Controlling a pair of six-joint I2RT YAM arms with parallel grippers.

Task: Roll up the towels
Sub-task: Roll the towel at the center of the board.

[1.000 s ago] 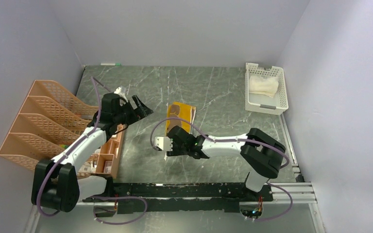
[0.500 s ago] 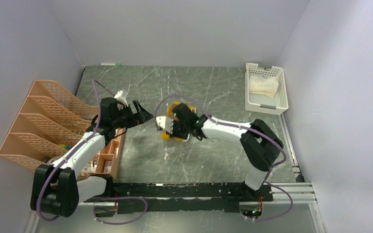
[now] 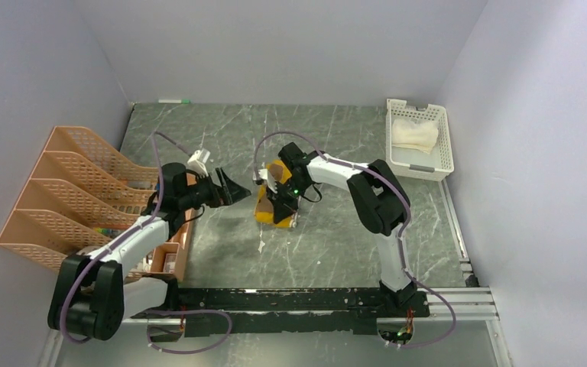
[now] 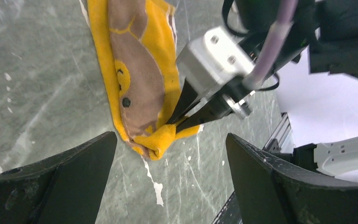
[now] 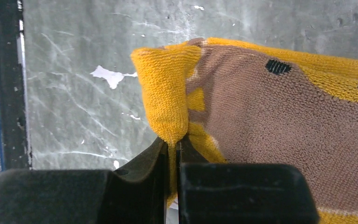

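The brown towel with mustard-yellow patches lies mid-table, its near end bunched up. My right gripper is shut on that end's yellow corner, and the cloth fold sticks up between the pinched fingers. The left wrist view shows the same towel with the right fingers clamped on its corner. My left gripper hangs wide open just left of the towel, with nothing between its fingers. The cream-white towel lies crumpled in the white basket at the back right.
An orange mesh file rack stands along the left wall, with a small compartment box beside it under the left arm. A black rail runs along the near edge. White chips mark the dark marble tabletop.
My right gripper moved slightly at the towel and shut on its near corner, bunching that end. My left gripper moved right, toward the towel, and stayed open.
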